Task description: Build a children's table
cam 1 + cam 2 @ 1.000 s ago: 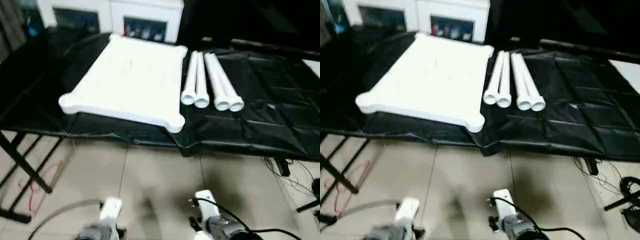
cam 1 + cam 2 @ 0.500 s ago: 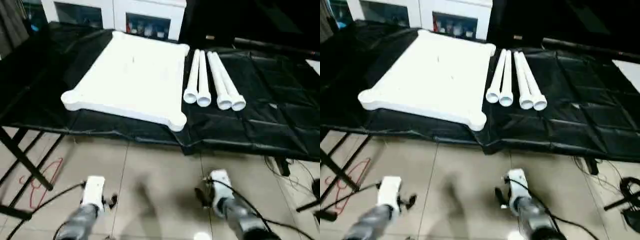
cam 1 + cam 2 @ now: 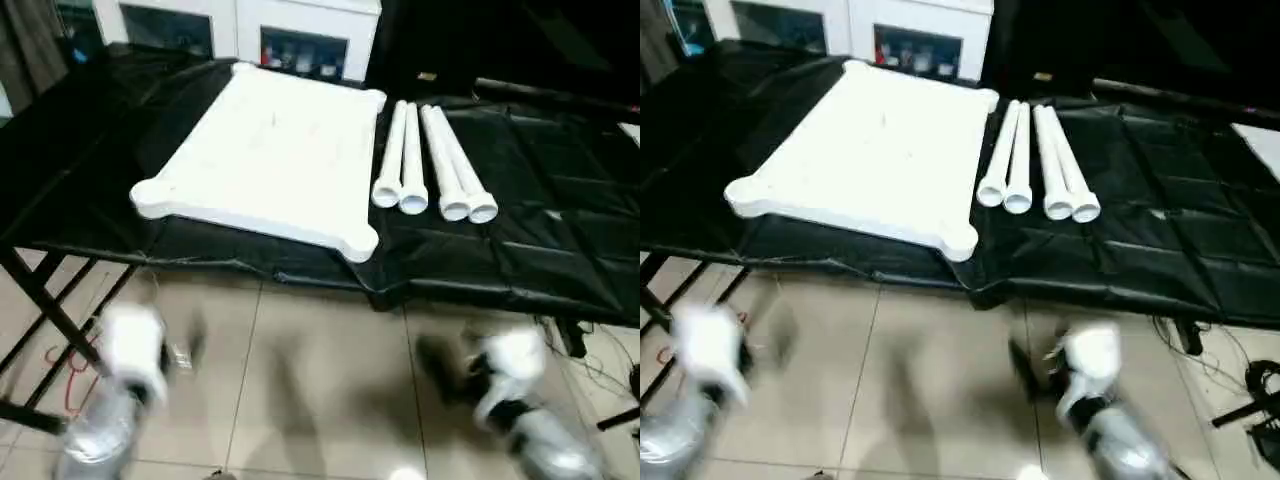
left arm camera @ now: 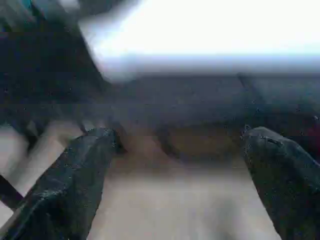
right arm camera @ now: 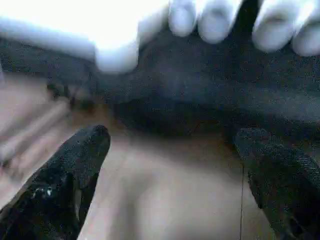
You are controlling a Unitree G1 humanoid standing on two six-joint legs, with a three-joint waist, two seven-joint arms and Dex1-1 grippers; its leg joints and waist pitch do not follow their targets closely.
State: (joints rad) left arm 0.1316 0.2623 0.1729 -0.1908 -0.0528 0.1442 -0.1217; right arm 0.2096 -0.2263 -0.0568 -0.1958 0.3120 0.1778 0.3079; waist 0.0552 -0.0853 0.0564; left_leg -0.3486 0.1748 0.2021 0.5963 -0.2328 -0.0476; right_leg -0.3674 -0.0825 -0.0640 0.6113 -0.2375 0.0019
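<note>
Tabletop (image 3: 268, 155) of white plastic lies flat on the black-draped worktop (image 3: 540, 240), toward its left part, with one rounded corner sticking out near the front edge. Just beside it on the right lie four white tube legs (image 3: 428, 175), side by side in two close pairs, their open ends facing the front edge of the worktop. The legs and the tabletop are close but apart, with a strip of black cloth between them.

Both arms hang in front of the worktop, over the tiled floor (image 3: 320, 380), well short of the parts. The left claw (image 4: 177, 150) stands wide open, its two black fingers (image 4: 75, 175) spread far apart with nothing between them; past them is the worktop's draped front edge and the pale tabletop above it. The right claw (image 5: 170, 145) is likewise spread wide and empty, and past its fingers (image 5: 75, 165) show the tabletop's rounded corner and the round ends of the four legs. In the head views both arms are blurred, the left one low on the left, the right one low on the right.

Behind the worktop stands a white cabinet (image 3: 300, 20) with dark openings.
</note>
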